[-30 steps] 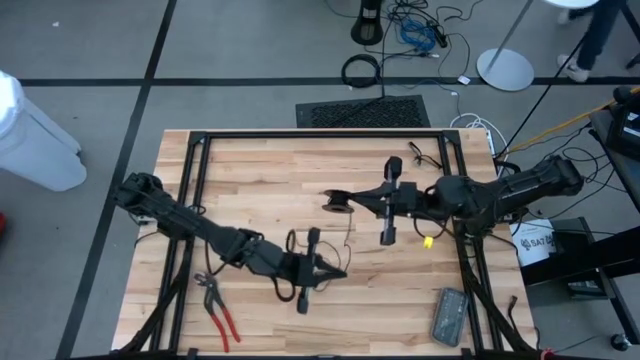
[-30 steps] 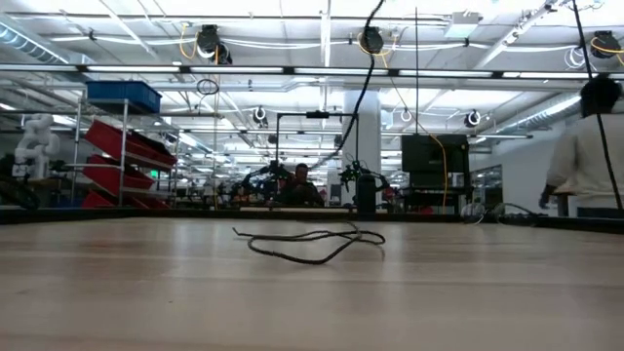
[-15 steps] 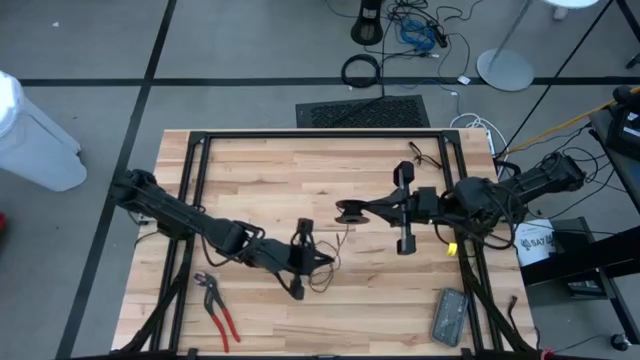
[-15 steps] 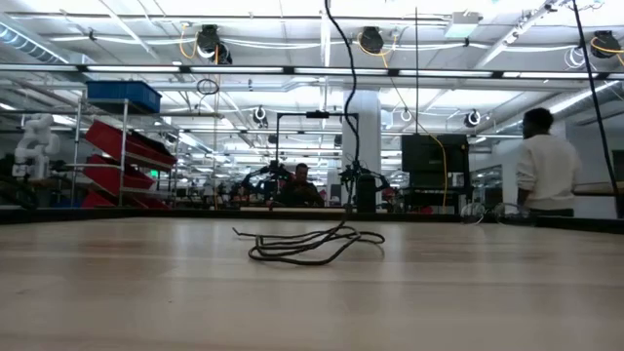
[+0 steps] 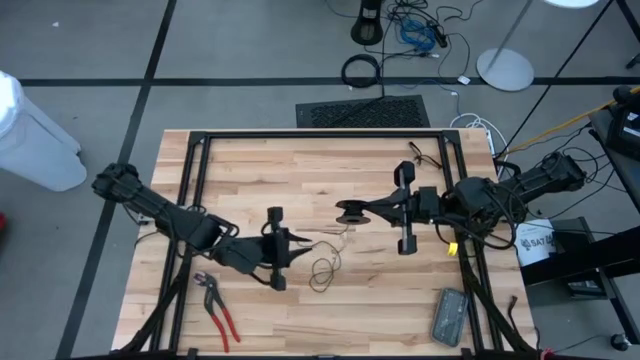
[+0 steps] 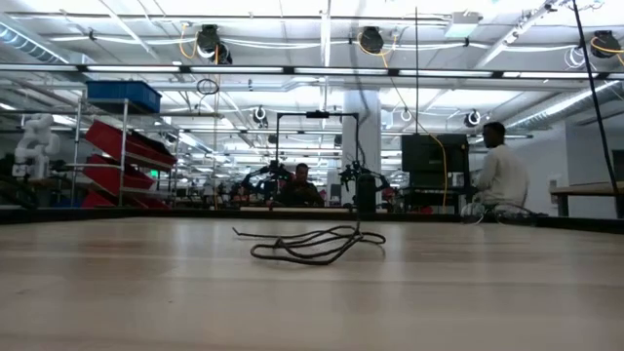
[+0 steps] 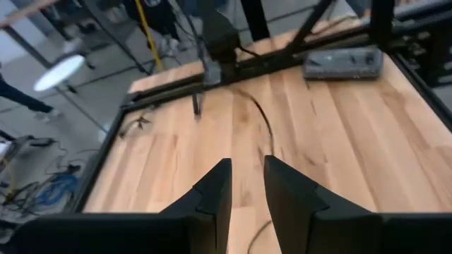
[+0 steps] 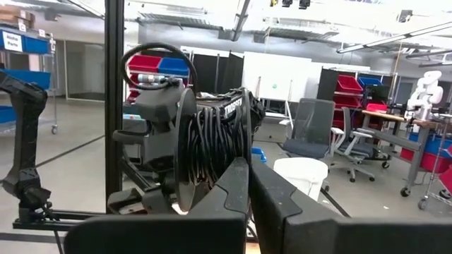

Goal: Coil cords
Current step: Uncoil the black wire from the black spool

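The cord is thin and black. Part of it is wound on a small round dark spool (image 5: pixel 350 211) (image 8: pixel 205 144), and the rest lies in loose loops (image 5: pixel 323 272) (image 6: pixel 312 244) on the wooden table (image 5: pixel 250 180). My right gripper (image 5: pixel 368 211) is shut on the spool above the table's middle. My left gripper (image 5: pixel 297 245) (image 7: pixel 247 187) is open left of the loops, and the cord (image 7: pixel 260 116) runs on across the boards ahead of its fingers. My right gripper pinches the spool at its edge (image 8: pixel 242 130) between its two fingers, which themselves hide the exact place. They come about level from the table's right side. The spool is lifted clear of the table, and the cord (image 5: pixel 345 232) drops slack from it to the loops.
Red-handled pliers (image 5: pixel 220 308) lie near the front left. A grey flat device (image 5: pixel 448 315) is at the front right, and a small black item (image 5: pixel 420 153) at the far right. Black frame rails (image 5: pixel 195 200) border the table. People are in the room behind (image 6: pixel 497 171).
My left gripper has opened and let go of the cord, and has drawn back toward the table's left while tipping up. The strand that rises from the table now hangs nearly straight down from the spool, and the loops lie flat. My right gripper with the spool has shifted slightly toward the right.
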`<state>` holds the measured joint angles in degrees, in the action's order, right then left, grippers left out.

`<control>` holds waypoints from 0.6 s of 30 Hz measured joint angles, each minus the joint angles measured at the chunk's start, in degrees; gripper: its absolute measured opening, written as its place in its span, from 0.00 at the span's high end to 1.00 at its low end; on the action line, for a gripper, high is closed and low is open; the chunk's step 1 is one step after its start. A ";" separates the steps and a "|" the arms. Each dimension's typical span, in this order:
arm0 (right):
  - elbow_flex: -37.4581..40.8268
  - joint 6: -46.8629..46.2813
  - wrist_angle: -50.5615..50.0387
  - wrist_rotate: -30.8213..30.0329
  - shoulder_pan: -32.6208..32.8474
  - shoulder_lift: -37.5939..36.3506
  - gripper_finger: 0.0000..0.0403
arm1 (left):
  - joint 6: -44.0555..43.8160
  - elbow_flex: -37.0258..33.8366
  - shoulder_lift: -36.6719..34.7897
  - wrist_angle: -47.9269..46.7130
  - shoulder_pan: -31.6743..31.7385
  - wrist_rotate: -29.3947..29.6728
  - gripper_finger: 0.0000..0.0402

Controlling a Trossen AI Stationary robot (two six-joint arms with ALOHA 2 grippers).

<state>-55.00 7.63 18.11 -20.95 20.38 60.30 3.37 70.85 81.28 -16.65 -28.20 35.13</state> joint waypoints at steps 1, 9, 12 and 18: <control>-0.02 -0.04 0.04 -0.02 -0.02 0.13 1.00 | 0.29 0.00 0.00 1.21 -0.26 0.70 0.77; -0.02 0.03 1.20 -0.22 -0.02 1.19 1.00 | 9.40 0.00 1.89 20.33 -0.82 1.42 0.77; -0.02 0.05 1.44 -0.31 -0.07 1.47 1.00 | 14.58 0.00 4.43 25.99 -0.82 1.33 0.77; -0.05 0.05 1.72 -0.32 -0.07 1.46 1.00 | 18.54 0.00 8.78 33.24 0.97 0.96 0.71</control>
<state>-55.05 7.68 19.82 -21.27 20.32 61.77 21.91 70.85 90.06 16.59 -27.22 36.10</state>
